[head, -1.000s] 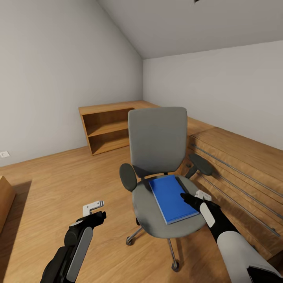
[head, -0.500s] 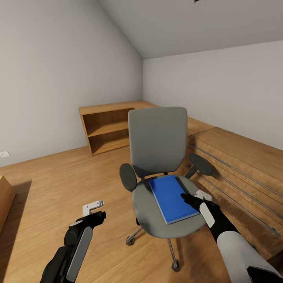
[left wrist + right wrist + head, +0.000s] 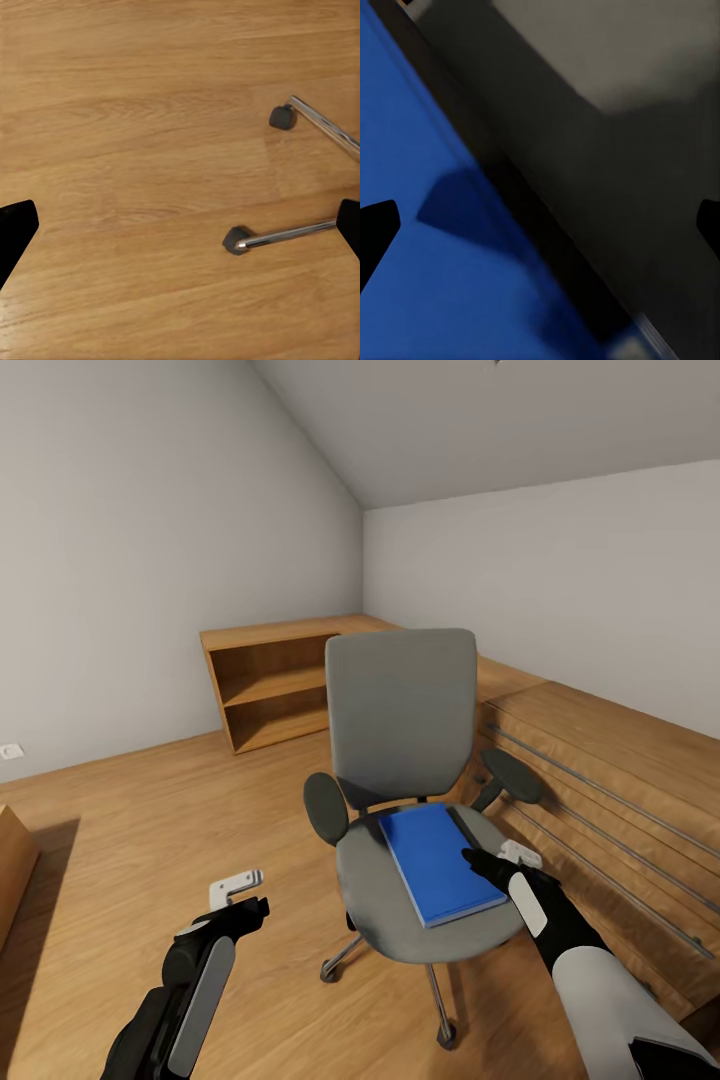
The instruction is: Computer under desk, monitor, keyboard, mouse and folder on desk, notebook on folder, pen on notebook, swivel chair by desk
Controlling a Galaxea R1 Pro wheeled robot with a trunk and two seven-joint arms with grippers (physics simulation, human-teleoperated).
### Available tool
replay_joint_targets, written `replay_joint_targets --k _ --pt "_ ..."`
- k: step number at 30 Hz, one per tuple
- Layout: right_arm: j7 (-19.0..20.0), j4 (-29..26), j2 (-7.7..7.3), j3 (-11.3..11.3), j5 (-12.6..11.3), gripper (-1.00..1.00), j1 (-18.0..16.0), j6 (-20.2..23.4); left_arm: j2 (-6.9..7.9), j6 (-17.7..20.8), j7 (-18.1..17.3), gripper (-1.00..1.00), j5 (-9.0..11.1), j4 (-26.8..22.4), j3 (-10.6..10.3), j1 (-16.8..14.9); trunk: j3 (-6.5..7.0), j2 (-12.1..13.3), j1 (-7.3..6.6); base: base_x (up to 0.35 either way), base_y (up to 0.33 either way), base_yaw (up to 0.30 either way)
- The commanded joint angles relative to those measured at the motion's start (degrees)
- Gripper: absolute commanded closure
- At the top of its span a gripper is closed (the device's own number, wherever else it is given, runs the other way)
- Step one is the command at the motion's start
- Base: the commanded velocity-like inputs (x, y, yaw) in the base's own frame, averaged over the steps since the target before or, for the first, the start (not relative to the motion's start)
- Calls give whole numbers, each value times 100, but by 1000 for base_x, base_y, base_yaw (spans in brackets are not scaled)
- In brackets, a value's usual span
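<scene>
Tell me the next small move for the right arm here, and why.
Probably lower the right pincer a little and close it on the folder's near edge. The blue folder lies flat on the swivel chair seat, and the wrist view shows the open fingertips straddling that edge, with nothing gripped yet.

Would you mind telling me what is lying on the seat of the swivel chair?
A blue folder lies flat on the swivel chair seat, with the right claw at its edge. Anything under the folder is covered.
</scene>
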Motion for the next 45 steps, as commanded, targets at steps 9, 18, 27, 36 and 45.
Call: replay_joint_targets --k 9,18,27,36,45 --pt "-30 214 -1 -14 10 -100 1 34 3 11 41 -100 64 7 195 -3 -6 -2 0 -126 0 0" --pt "-30 214 -2 -14 10 -100 1 39 -4 11 39 -100 62 9 223 -3 -6 -2 0 -78 0 0" --pt "-30 214 -2 -14 10 -100 1 39 -6 11 39 -100 71 9 220 -3 -6 -2 0 -193 0 0" --pt "-30 214 -2 -14 10 -100 1 38 -6 11 39 -100 68 9 220 -3 -6 -2 0 -33 0 0" --pt "-30 214 -2 -14 10 -100 1 35 -6 11 39 -100 70 9 219 -3 -6 -2 0 -1 0 0"
